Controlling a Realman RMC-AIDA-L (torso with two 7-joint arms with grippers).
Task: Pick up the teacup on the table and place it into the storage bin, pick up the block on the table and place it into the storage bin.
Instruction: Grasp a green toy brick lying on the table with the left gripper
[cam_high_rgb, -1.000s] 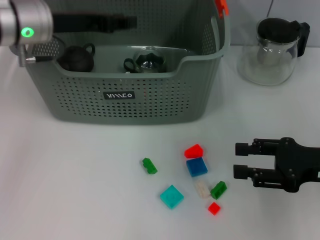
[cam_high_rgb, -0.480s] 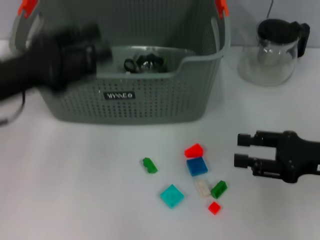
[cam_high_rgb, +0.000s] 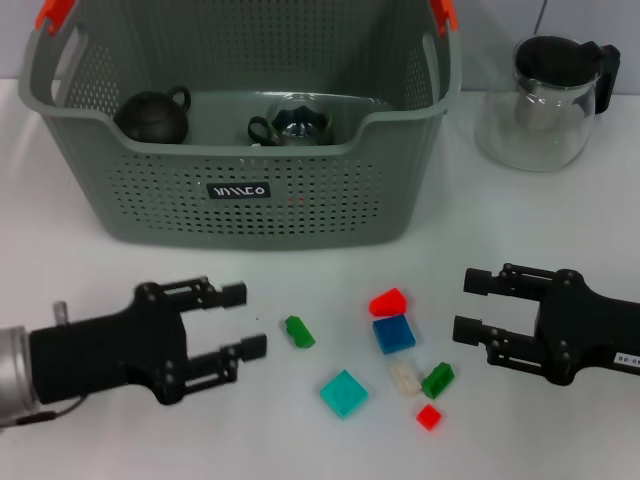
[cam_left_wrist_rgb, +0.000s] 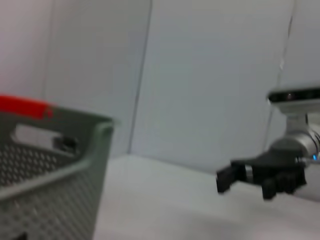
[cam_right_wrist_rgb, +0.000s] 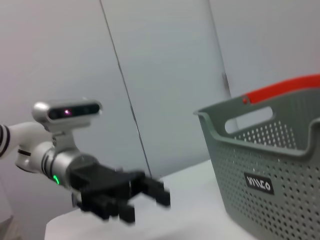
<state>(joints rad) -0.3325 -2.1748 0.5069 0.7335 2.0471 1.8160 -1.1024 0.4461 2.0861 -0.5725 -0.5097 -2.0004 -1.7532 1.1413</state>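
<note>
Storage bin (cam_high_rgb: 300, 205) holding a dark teapot (cam_high_rgb: 153, 115) and glass teacup (cam_high_rgb: 295, 124), my left gripper (cam_high_rgb: 240, 320) and right gripper (cam_high_rgb: 470, 305) before it, both part open, empty.

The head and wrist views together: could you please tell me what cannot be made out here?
- Storage bin floor, head view: hidden by its front wall.
- Black label lettering, head view: too small.
- Glass pitcher contents, head view: unclear through glare.
- Blocks: absent from both wrist views.

storage bin (cam_high_rgb: 300, 205): top cut off (head view) | pale block (cam_high_rgb: 404, 377): shape unclear
</note>
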